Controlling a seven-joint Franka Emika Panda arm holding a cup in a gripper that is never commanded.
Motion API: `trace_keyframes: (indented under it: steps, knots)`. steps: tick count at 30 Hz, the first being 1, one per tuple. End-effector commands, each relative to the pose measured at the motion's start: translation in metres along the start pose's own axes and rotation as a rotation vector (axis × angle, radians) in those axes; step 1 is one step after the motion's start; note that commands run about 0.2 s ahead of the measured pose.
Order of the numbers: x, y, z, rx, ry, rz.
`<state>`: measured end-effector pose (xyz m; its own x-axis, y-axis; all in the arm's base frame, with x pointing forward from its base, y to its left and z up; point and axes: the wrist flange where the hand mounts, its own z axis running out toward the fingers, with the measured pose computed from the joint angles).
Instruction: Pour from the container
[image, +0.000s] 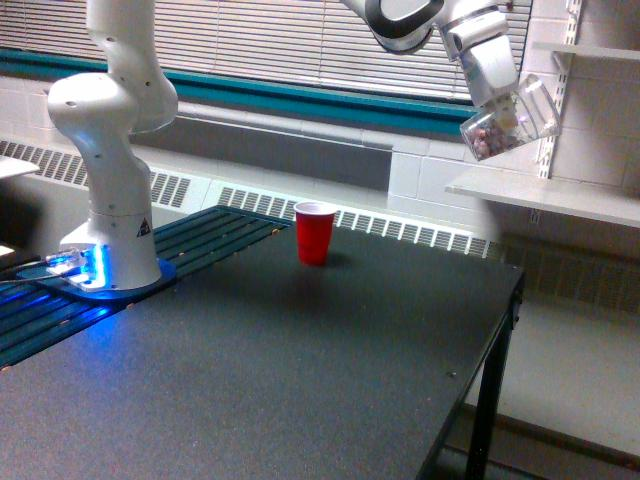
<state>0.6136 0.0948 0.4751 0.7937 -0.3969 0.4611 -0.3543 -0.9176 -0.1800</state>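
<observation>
My pincer (500, 95) pinches the jar (508, 122), tilted high, well off from the red cup (314, 232) on the counter (300, 370), so nothing spills early.

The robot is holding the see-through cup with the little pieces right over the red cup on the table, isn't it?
Not quite. The gripper does hold the clear container with the little pieces, tilted, but it is not over the red cup. In the exterior view it hangs high up and far to that view's right, near the wall shelf, while the red cup stands upright on the black table.
</observation>
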Motion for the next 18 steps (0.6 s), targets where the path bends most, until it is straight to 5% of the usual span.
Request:
trace_keyframes:
  steps: [1, 15, 18]
  knots:
    - [-0.002, -0.020, -0.046, 0.045, 0.067, -0.024]
    - [-0.048, -0.062, -0.115, 0.108, 0.160, -0.129]
    - [-0.069, -0.069, -0.109, 0.109, 0.150, -0.159]
